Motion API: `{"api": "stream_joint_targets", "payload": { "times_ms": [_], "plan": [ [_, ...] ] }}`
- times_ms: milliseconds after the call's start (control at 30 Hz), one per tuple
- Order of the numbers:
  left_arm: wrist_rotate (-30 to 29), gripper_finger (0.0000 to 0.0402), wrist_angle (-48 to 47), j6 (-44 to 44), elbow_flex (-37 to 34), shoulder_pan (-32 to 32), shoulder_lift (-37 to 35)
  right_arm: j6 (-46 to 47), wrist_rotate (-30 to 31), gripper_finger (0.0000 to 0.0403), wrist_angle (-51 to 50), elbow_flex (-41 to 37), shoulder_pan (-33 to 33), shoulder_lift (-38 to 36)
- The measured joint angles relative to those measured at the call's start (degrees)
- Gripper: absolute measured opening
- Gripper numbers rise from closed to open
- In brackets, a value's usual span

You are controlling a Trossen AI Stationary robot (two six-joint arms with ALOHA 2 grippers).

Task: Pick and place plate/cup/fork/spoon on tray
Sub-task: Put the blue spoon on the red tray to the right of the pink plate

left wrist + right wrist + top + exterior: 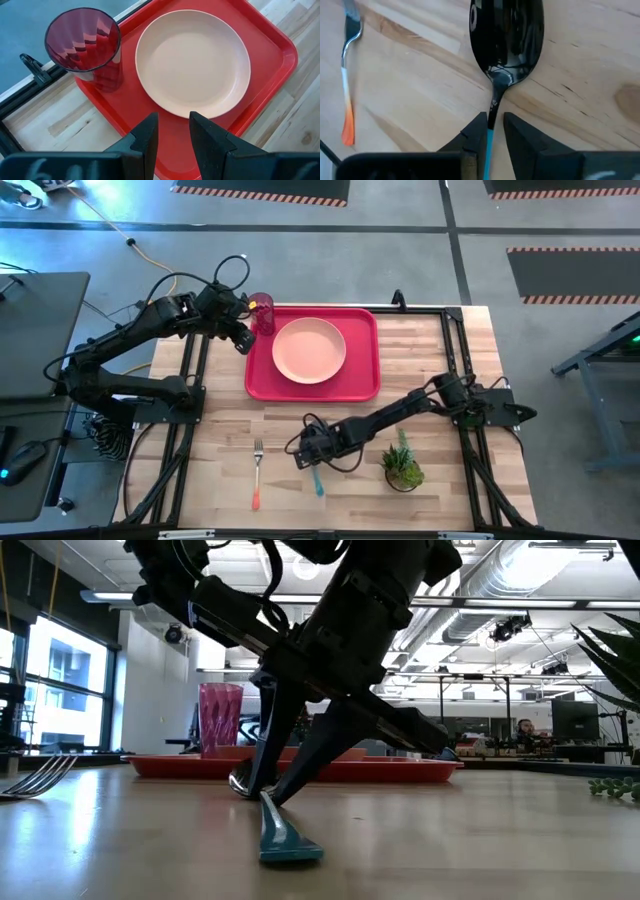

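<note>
The red tray (362,380) lies at the table's far middle. The pink plate (309,349) sits on it, and the red-pink cup (263,313) stands upright in its far left corner. My left gripper (173,130) hovers open over the tray's left rim (107,115), touching nothing. The spoon (318,478) lies on the wood near the front, bowl (507,35) toward the tray. My right gripper (494,122) is nearly closed, fingers pointing down, one on each side of the spoon's handle. The fork (257,470) lies on the table left of the spoon. My right gripper straddles the spoon's handle just behind the neck (491,112), coming from above with its fingers across the handle. One finger (479,131) lies close against the handle and a gap shows on the other side. I cannot tell whether it touches. The spoon lies on the table.
A small potted plant (402,465) stands just right of my right gripper. The fork's tines (40,775) lie at the left in the low view. A black clamp (398,298) sits at the table's far edge. Bare wood lies between the tray and the cutlery.
</note>
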Motion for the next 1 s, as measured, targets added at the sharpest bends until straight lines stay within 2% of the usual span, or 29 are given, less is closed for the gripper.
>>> {"api": "stream_joint_targets", "payload": {
  "times_ms": [433, 667, 1000],
  "plan": [
    [0.0, 0.0102, 0.0, 2.4, 0.0, 0.0, 0.0, 2.9, -1.4, 0.0049, -2.3, 0.0, -0.9, 0.0],
    [0.0, 0.0102, 0.0, 2.5, 0.0, 0.0, 0.0, 3.5, -1.2, 0.0007, -3.5, 0.0, -0.9, 0.0],
    [0.0, 0.0102, 0.0, 3.0, 0.0, 0.0, 0.0, 1.5, -0.6, 0.0004, -4.6, 0.9, -0.9, -0.1]
  ]
}}
